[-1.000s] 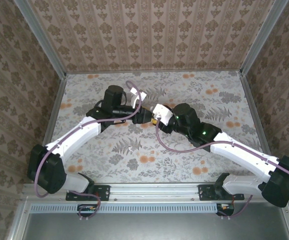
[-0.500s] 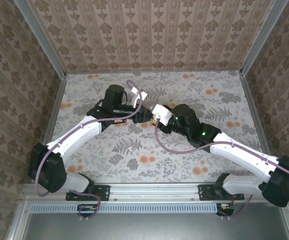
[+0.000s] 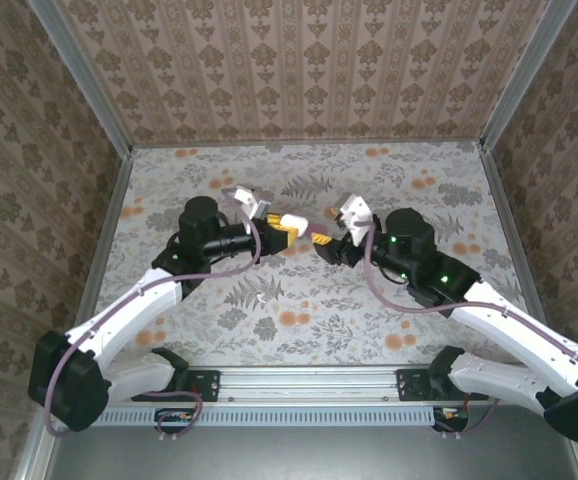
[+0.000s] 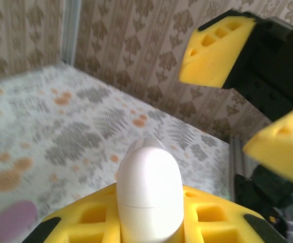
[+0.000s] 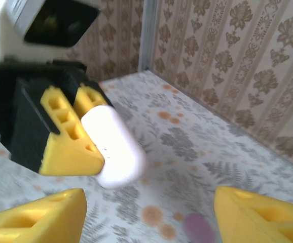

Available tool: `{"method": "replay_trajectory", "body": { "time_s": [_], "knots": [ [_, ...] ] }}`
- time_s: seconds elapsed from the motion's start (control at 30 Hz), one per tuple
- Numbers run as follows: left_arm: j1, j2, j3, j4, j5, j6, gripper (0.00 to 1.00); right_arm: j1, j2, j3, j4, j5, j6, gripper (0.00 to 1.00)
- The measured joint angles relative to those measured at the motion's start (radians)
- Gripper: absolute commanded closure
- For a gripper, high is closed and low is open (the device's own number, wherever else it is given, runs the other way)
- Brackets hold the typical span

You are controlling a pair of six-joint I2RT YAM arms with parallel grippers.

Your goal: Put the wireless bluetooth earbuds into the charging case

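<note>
The white pill-shaped charging case (image 4: 149, 187) sits closed, a thin seam across it, held between the yellow pads of my left gripper (image 4: 149, 215), which is shut on it. From above, the charging case (image 3: 291, 222) hangs over the middle of the table at my left gripper (image 3: 287, 230). My right gripper (image 3: 326, 238) faces it from the right, a short gap away, open and holding nothing. In the right wrist view the charging case (image 5: 113, 149) is ahead and left of my right gripper (image 5: 146, 223). One purple oval object lies on the table below.
The floral table (image 3: 299, 300) is fenced by patterned walls (image 3: 299, 70) with metal corner posts (image 3: 79, 75). My two arms meet near the table's centre, their cables looping beside them. The right gripper's yellow fingers (image 4: 217, 50) loom close ahead of the case in the left wrist view.
The two grippers, earlier together at the case, have drawn apart. The left one shut on the case and shifted left. The right one opened, let go and backed off to the right.
</note>
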Motion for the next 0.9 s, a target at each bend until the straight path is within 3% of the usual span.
{"method": "replay_trajectory", "body": {
  "time_s": [0.2, 0.37, 0.57, 0.9],
  "knots": [
    [-0.005, -0.045, -0.074, 0.194, -0.048, 0.086, 1.00, -0.087, 0.031, 0.033, -0.004, -0.196, 0.321, 0.31],
    [-0.020, -0.045, -0.105, 0.315, -0.071, 0.099, 1.00, -0.103, 0.108, 0.071, 0.033, -0.324, 0.530, 0.31],
    [-0.025, -0.047, -0.128, 0.436, -0.088, 0.087, 1.00, -0.105, 0.206, 0.112, 0.079, -0.422, 0.680, 0.33],
    [-0.024, -0.049, -0.134, 0.491, -0.111, 0.061, 1.00, -0.143, 0.262, 0.115, 0.200, -0.525, 0.884, 0.35]
  ]
}}
